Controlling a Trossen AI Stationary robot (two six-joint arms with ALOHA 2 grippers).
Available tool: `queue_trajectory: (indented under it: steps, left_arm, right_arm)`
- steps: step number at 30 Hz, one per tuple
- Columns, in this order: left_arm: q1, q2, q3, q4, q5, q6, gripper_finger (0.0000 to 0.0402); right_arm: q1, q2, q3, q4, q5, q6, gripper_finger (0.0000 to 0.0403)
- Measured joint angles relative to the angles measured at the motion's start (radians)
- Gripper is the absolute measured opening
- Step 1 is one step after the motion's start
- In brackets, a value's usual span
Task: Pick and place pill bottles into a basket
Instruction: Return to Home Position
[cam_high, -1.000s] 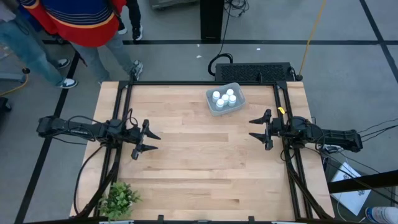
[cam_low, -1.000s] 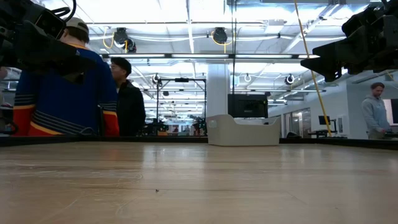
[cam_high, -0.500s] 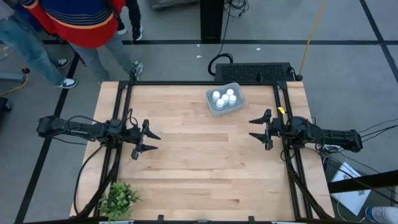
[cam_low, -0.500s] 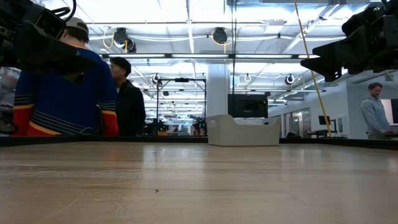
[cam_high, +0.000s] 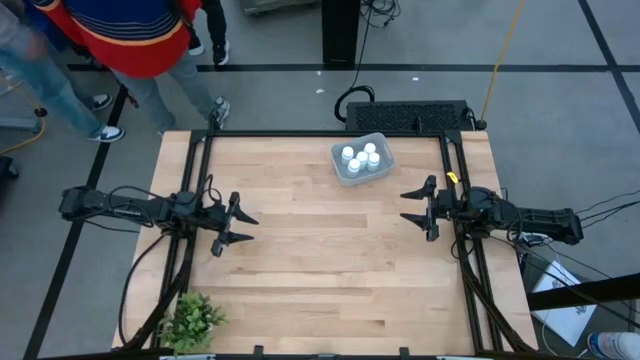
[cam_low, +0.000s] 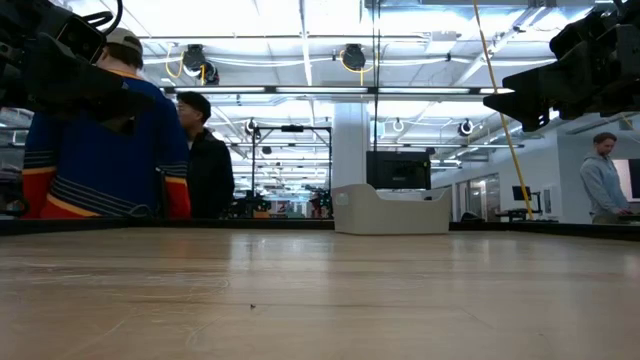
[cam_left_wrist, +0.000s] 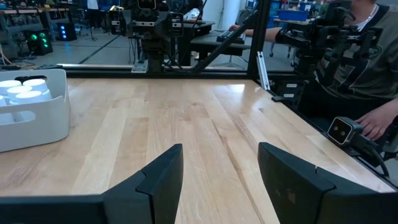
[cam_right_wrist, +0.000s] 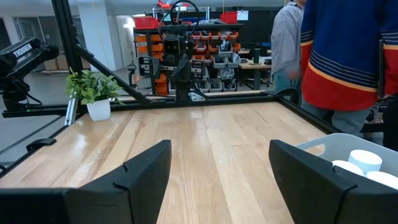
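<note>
The grey-blue basket (cam_high: 362, 158) stands on its base near the table's far edge, a little right of the middle. Several white pill bottles (cam_high: 361, 157) stand upright inside it; their caps show over the rim in the left wrist view (cam_left_wrist: 23, 89) and the right wrist view (cam_right_wrist: 364, 160). My left gripper (cam_high: 238, 228) hovers open above the left part of the table, pointing toward the right edge. Above the right part, my right gripper (cam_high: 412, 207) hovers open and points toward the left edge. Neither has anything between its fingers.
A small potted plant (cam_high: 192, 321) stands at the table's near left corner. A black box (cam_high: 405, 117) lies just beyond the far edge, behind the basket. People stand beyond the far left corner (cam_high: 130, 40). Bare wood (cam_high: 330, 240) lies between the two grippers.
</note>
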Motion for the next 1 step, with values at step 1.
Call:
queue_trajectory:
  steps: [1]
  left_arm:
    - [0.0, 0.0, 0.0, 0.0, 0.0, 0.0, 0.0214]
  right_arm:
    - [0.0, 0.0, 0.0, 0.0, 0.0, 0.0, 0.0263]
